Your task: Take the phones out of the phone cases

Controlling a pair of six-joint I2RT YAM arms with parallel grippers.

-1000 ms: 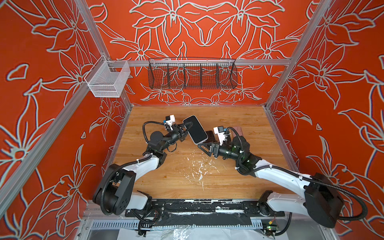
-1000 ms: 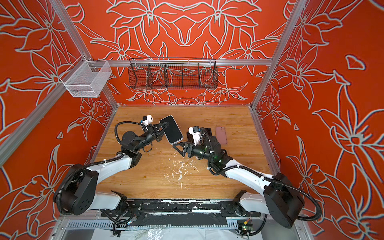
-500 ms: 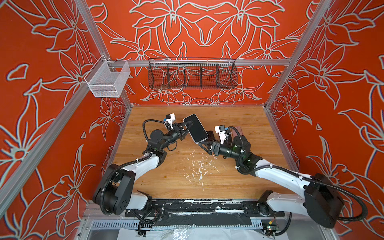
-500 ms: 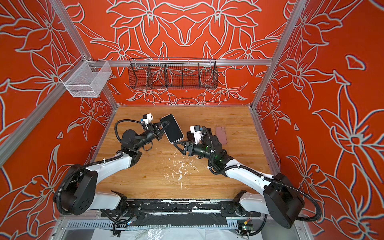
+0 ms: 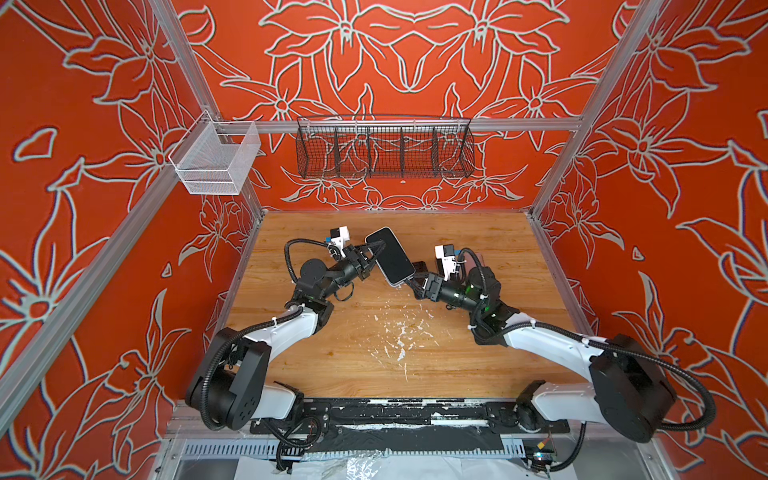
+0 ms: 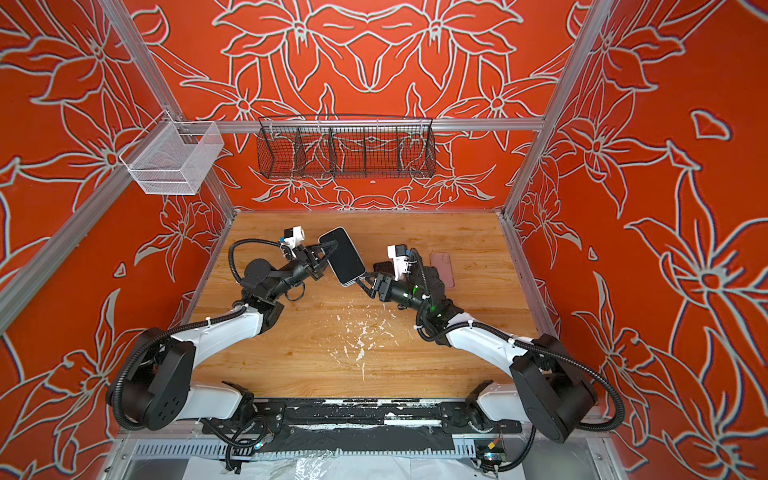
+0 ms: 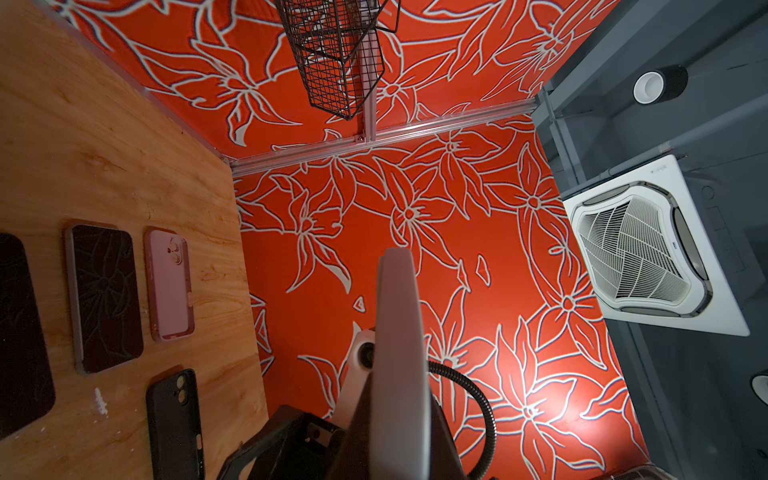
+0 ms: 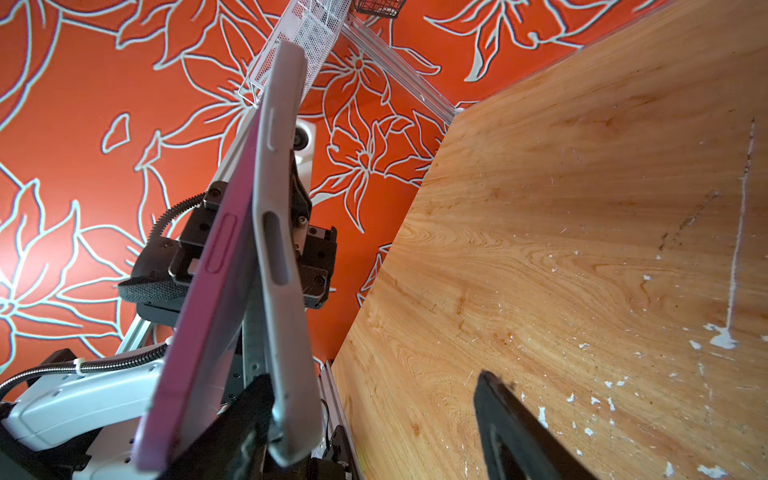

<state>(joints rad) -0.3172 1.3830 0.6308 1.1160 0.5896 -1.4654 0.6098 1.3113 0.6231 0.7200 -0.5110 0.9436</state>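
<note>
— Nearest, lower centre of a top view?

— Bare wood of the table, speckled with white flecks.

— Beyond that?

— At centre frame, the right gripper. Fingers well apart in the wrist view, one fingertip lodged between the pink phone and the grey phone case, parted at that near corner.

— And the whole handset?

— Held off the wood, tilted, dark screen up, centre of both top views. Pinched along its left edge, case and all, by the left gripper, closed tight.

— Farther?

— Right of centre, flat on the wood, a pink case. On the back wall, upper centre, a black wire basket; upper left, a white mesh basket.
</note>
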